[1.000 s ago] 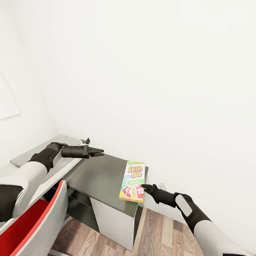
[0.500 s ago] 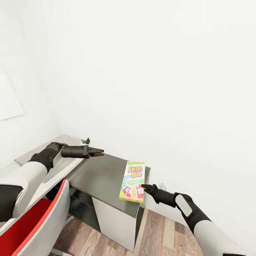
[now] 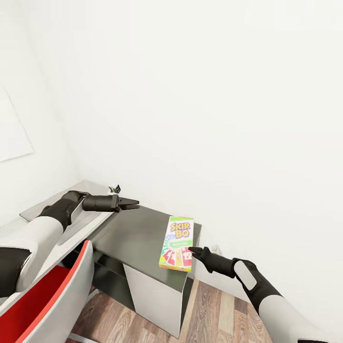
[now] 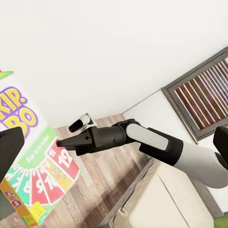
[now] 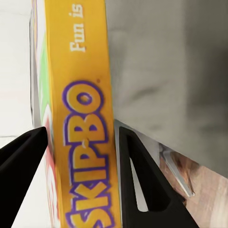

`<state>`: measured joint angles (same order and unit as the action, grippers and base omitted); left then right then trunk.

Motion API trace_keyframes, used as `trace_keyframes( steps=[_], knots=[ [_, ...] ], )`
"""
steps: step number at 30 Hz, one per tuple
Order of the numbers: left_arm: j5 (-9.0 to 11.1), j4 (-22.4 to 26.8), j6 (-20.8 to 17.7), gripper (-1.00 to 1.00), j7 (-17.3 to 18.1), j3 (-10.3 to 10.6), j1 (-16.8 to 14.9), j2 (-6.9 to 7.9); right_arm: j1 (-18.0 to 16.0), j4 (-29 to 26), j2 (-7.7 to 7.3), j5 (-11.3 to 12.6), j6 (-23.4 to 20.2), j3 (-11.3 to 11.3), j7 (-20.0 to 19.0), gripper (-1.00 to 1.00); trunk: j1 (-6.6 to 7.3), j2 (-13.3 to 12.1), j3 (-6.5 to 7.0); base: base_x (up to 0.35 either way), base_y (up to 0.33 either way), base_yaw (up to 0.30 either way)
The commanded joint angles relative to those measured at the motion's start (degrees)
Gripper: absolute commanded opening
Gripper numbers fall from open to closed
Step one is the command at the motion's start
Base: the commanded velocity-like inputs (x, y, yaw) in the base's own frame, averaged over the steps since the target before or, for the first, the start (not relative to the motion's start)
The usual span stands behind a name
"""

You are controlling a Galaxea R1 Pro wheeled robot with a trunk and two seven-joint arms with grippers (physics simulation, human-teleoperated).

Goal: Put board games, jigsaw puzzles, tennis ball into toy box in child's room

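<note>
A yellow-green and red board game is held over the right edge of the table's dark grey side unit. My right gripper reaches in from the right and is shut on the box's near edge. In the right wrist view its fingers press both faces of the yellow box side. My left gripper hovers open over the unit's far left corner, holding nothing. Its view looks across at the board game and the right arm. The toy box, jigsaw puzzles and tennis ball are out of view.
The pale grey desk top runs off to the left. A red and white chair stands close at lower left. White walls close in behind, and wood floor lies at the right. The bed lies below a window.
The whole picture shifted slightly a second ago, so the camera moved. Both arms and the board game hold their places.
</note>
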<state>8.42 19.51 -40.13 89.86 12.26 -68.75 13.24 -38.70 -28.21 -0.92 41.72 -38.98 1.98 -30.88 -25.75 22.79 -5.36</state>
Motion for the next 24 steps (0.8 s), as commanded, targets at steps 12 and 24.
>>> trace_keyframes(
  steps=[12, 24],
  knots=[
    [0.5, 0.0, -0.6, 1.0, 0.1, 0.5, -0.1, 0.12, -0.1, 0.0, 0.09, 0.1, -0.4, 0.1, -0.1, -1.0, -0.04, 0.1, 0.1, 0.0, 0.0, 0.059],
    [0.5, 0.0, -0.8, 1.0, 0.1, 0.5, -0.1, 0.37, -0.1, 0.0, 0.18, 0.1, -0.3, -0.1, -0.1, -1.0, -0.04, 0.1, 0.12, 0.0, 0.0, 0.008]
  ],
)
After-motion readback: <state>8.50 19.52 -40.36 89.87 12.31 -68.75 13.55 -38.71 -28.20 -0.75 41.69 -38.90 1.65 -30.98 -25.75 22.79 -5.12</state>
